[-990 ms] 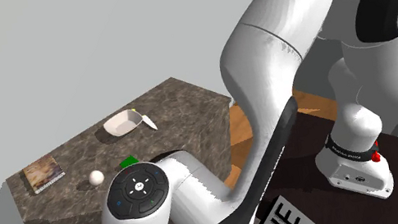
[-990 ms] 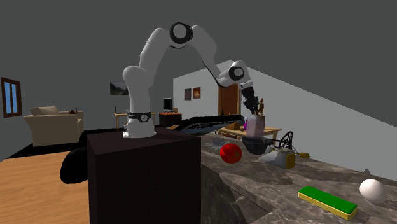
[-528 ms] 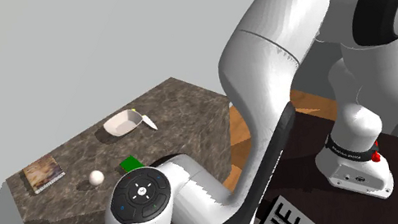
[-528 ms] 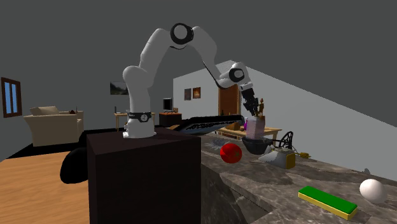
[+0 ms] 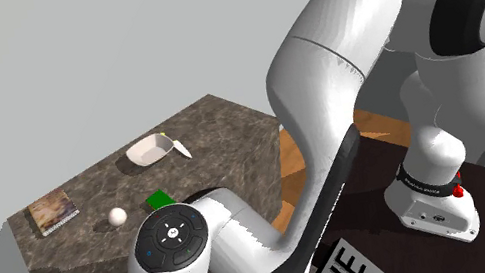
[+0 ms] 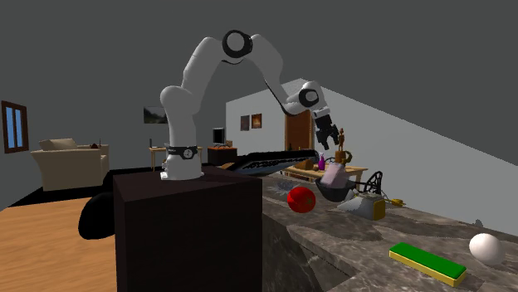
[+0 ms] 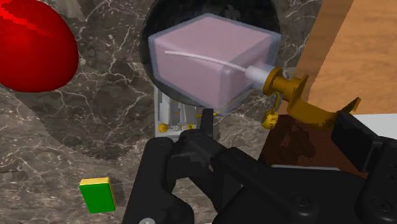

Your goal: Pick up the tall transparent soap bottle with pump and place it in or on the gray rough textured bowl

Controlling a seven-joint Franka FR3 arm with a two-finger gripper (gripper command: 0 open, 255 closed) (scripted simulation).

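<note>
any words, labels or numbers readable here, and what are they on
"NE": big black letters on a white panel beside the arm in the shoulder view; the arm cuts off anything before them.
Round badge on the arm's base: too small to read.
Book cover: no legible text.

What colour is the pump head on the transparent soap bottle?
Golden yellow pump on the clear, pinkish square soap bottle; clearest in the wrist view.
</note>
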